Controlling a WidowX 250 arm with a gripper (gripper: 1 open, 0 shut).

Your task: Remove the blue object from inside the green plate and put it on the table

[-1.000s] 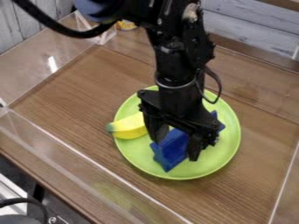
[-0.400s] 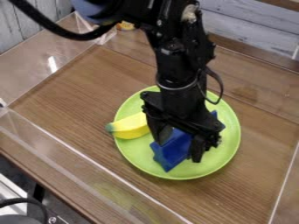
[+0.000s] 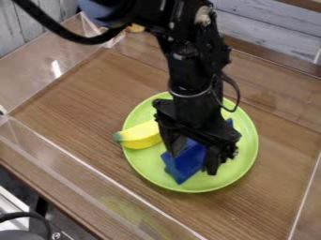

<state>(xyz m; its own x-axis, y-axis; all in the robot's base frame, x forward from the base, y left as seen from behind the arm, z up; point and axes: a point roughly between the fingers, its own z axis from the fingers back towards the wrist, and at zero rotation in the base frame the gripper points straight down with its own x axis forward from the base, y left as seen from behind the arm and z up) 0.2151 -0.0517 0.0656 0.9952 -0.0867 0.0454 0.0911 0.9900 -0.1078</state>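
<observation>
In my one camera view, I have the claw (image 3: 198, 161) spread wide, low over the green plate (image 3: 234, 176), its fingers around the blue object (image 3: 183, 161). The blue object lies on the plate, partly hidden beneath my claw, with a banana (image 3: 138, 136) to its left.

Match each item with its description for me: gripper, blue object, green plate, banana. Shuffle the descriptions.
1. gripper
2. blue object
3. green plate
4. banana

A. yellow, at the plate's edge
B. black, above the plate, partly hiding the blue object
C. round, resting on the wood-grain table
D. inside the plate, under the gripper

Pairs: 1-B, 2-D, 3-C, 4-A
</observation>
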